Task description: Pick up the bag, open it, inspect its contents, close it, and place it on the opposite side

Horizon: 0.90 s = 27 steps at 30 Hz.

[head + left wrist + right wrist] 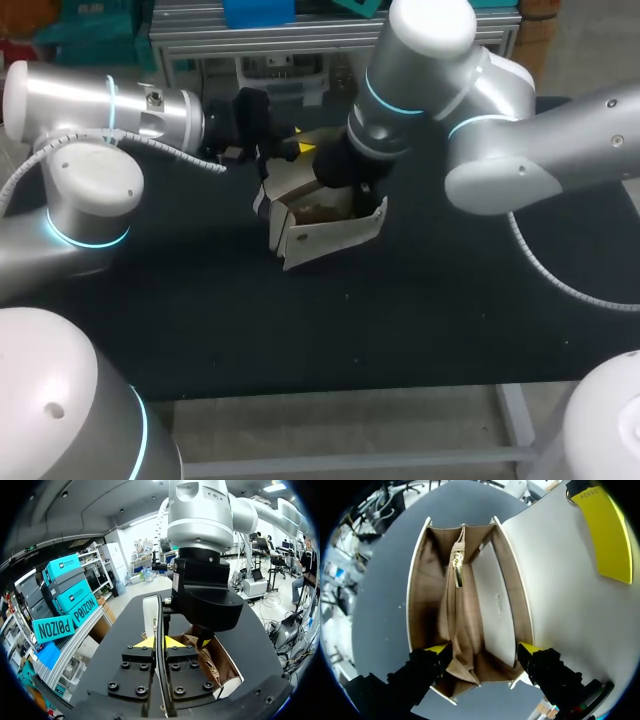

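Bag [322, 240]: white with a tan lining; stood upright on the table between the two arms, slightly far of centre.
Bag axis: the long axis is laid from near-left to far-right; the mouth is turned upward and stands open.
Flap [150, 611]: raised from the bag's far-left side and seen edge-on between the left gripper's fingers.
Interior: a central divider [462, 630] with a gold zipper pull [457, 570] is set along the long axis.
Left gripper [159, 642]: closed tight on the flap, with one yellow tip pressed to each face.
Right gripper [484, 649]: lowered into the mouth at one end, fingers spread wide, nothing gripped; one tip is placed inside one long wall, the other at the opposite wall.
Table [300, 340]: black, flat, matte.
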### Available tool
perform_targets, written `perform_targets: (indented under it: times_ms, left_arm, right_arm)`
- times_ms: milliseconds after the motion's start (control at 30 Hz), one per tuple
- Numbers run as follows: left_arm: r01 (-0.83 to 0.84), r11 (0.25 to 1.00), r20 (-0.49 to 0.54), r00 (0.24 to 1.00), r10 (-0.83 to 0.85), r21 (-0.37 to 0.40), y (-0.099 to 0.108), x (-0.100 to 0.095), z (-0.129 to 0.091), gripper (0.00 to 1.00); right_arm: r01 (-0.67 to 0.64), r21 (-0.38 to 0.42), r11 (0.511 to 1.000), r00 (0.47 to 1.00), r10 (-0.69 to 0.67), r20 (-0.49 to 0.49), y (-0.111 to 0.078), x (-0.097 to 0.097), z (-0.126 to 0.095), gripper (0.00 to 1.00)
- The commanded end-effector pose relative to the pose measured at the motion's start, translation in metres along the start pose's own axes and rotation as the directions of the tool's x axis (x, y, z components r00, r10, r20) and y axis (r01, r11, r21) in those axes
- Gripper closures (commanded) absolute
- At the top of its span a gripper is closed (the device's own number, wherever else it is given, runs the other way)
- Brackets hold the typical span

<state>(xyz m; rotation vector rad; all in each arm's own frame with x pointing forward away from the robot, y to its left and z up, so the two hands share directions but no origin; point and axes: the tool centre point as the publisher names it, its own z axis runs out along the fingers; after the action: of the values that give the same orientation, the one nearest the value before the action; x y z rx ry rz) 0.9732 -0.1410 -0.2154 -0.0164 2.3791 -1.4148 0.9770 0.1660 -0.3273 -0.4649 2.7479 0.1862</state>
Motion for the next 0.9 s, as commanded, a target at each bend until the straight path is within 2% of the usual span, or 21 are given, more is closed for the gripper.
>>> perform_targets:
  times_ms: [33, 67, 100, 533, 900]
  left_arm:
    - [-0.003, 1.000, -0.005, 1.000, 0.003, 0.004, -0.001, 0.001, 0.004, 1.00]
    - [-0.004, 1.000, -0.006, 1.000, 0.004, 0.003, -0.001, 0.001, 0.004, 1.00]
    - [-0.005, 1.000, -0.007, 1.000, 0.005, 0.003, -0.001, 0.002, 0.004, 1.00]
    - [-0.015, 1.000, -0.013, 1.000, 0.015, -0.001, -0.005, 0.008, 0.007, 1.00]
    - [-0.006, 1.000, -0.024, 1.000, 0.006, -0.023, -0.019, 0.023, 0.004, 1.00]
  right_arm:
    - [0.001, 0.008, 1.000, 1.000, -0.001, 0.026, 0.003, -0.003, 0.001, 0.63]
    - [0.001, 0.008, 1.000, 0.999, -0.002, 0.038, 0.003, -0.003, -0.001, 0.88]
    - [0.003, 0.012, 1.000, 0.999, -0.004, 0.052, 0.003, -0.003, -0.003, 1.00]
    - [-0.006, 0.053, 0.999, 0.968, -0.008, 0.252, 0.005, -0.004, -0.046, 1.00]
    - [-0.019, 0.101, 0.995, 0.925, -0.020, 0.380, 0.011, 0.008, -0.093, 1.00]
